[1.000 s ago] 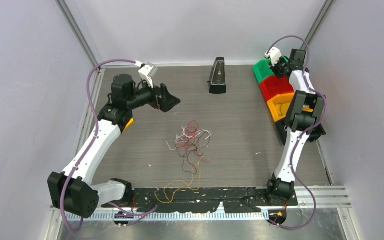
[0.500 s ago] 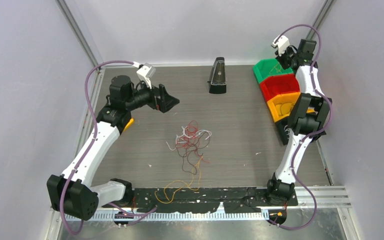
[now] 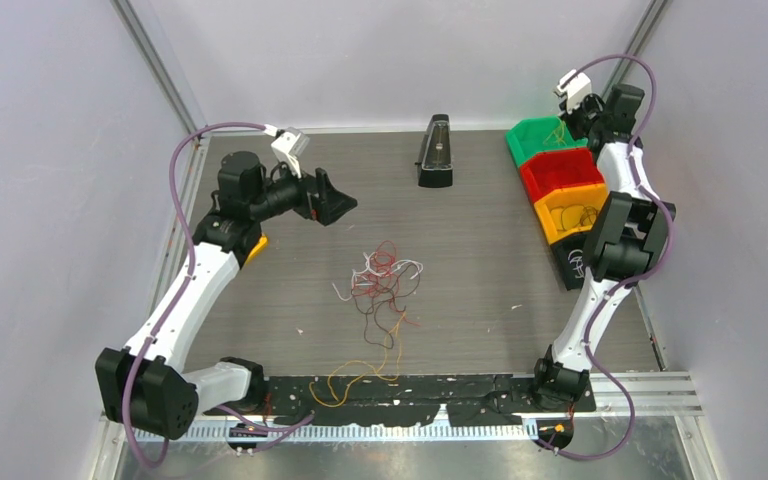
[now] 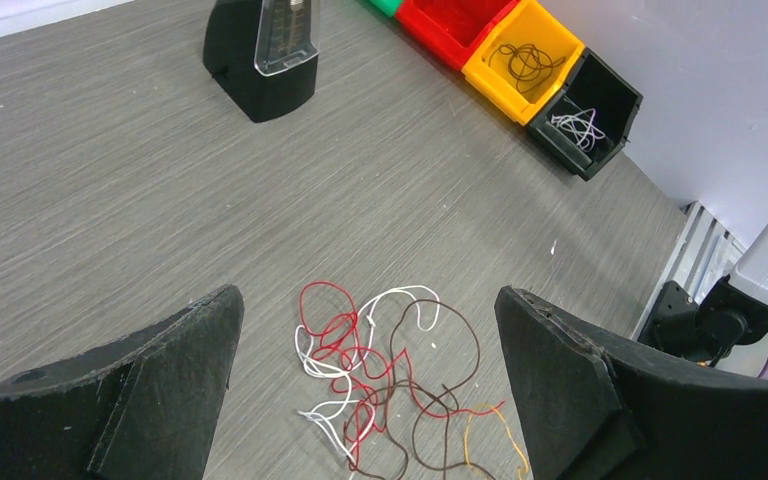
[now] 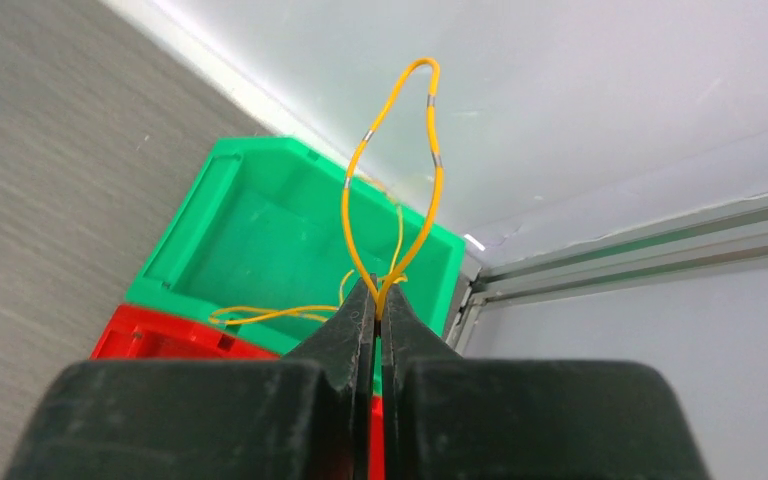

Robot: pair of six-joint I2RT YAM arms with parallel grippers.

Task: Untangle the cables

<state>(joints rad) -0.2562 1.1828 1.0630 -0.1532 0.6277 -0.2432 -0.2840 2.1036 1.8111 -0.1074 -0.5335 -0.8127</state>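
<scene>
A loose tangle of red, white and dark brown cables [image 3: 385,280] lies mid-table; it shows in the left wrist view [image 4: 380,380] below the fingers. An orange-yellow strand [image 3: 355,375] curls near the front edge. My left gripper [image 3: 335,200] hovers behind and left of the tangle, wide open and empty [image 4: 368,295]. At the back right, my right gripper [image 3: 575,112] is raised over the green bin [image 5: 260,230]. It is shut [image 5: 378,295] on a yellow cable [image 5: 400,150] that loops up above the tips, its tail trailing into that bin.
A row of bins stands along the right edge: green [image 3: 540,135], red [image 3: 560,172], yellow [image 3: 570,210] with a dark cable inside, and black [image 3: 575,262] with a white cable. A black wedge-shaped object [image 3: 436,152] stands at the back centre. Walls close in on both sides.
My right arm has lifted and swung back to the right, over the green bin's far corner, with the yellow cable in its jaws. The left arm has barely shifted.
</scene>
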